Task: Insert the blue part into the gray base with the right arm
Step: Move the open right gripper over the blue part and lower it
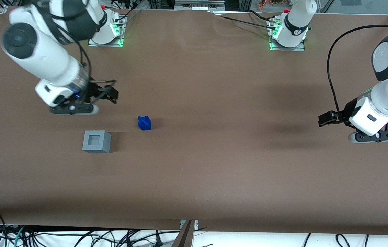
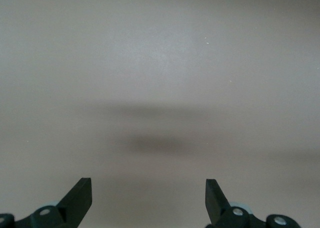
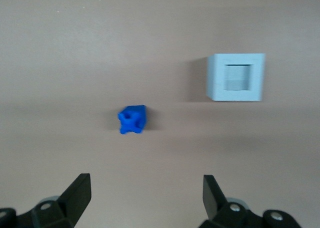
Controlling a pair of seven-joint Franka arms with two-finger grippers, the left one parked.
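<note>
The blue part sits on the brown table, apart from the gray base, which stands a little nearer to the front camera with its square recess up and empty. My right arm's gripper hovers above the table, farther from the front camera than both, open and empty. In the right wrist view the blue part and the gray base lie ahead of the open gripper, well apart from the fingertips.
The brown table spreads wide around both objects. The arm bases stand at the table's back edge. Cables hang below the front edge.
</note>
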